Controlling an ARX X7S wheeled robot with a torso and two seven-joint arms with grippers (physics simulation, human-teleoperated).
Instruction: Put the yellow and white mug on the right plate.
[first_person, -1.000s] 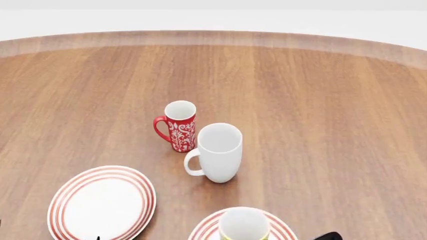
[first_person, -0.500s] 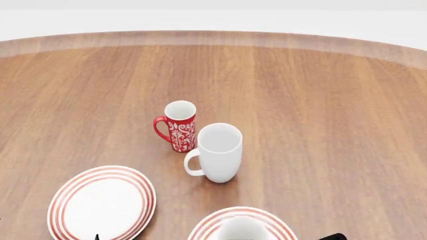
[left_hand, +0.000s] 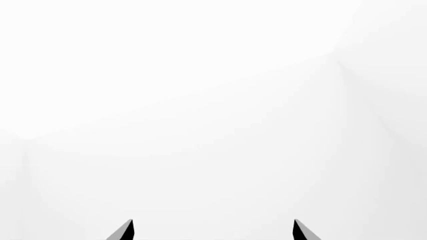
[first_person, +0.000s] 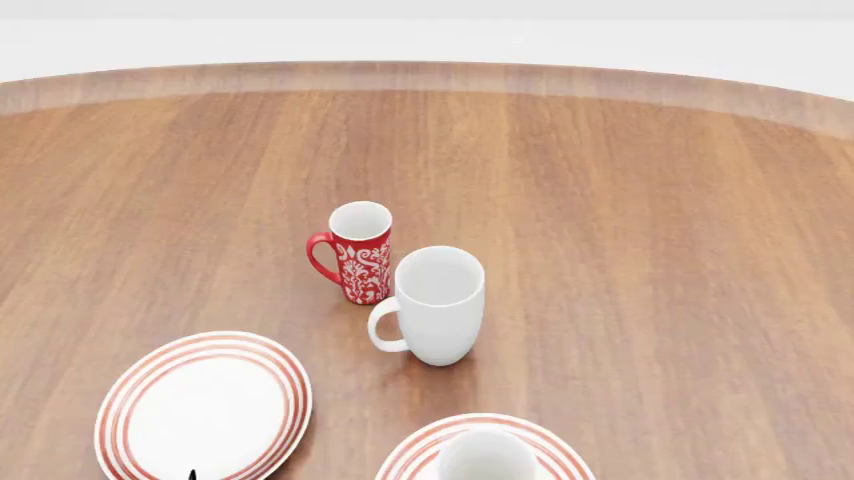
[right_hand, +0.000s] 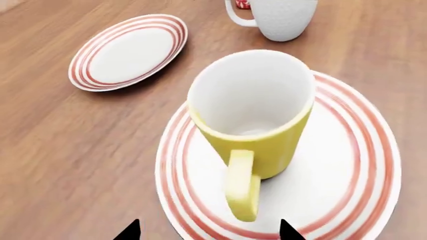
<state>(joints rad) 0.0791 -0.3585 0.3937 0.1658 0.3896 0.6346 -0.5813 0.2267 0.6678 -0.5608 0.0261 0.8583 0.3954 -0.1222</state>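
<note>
The yellow and white mug (right_hand: 257, 125) stands upright on the right plate (right_hand: 347, 165), its yellow handle pointing toward my right gripper (right_hand: 209, 232). That gripper is open, with one fingertip on each side a little short of the handle, and it touches nothing. In the head view only the mug's white inside (first_person: 487, 458) and the plate's ringed rim (first_person: 414, 455) show at the bottom edge; the right gripper is out of that view. My left gripper (left_hand: 212, 232) is open and empty, facing blank white background.
The taller plain white mug (first_person: 438, 305) and the red floral mug (first_person: 354, 250) stand together mid-table, just beyond the right plate. The left plate (first_person: 203, 405) lies at the front left. All rest on the wooden table (first_person: 641, 250).
The yellow and white mug has sunk lower in the head view onto the right plate. The right gripper's black tip at the bottom right has drawn back out of the head view.
</note>
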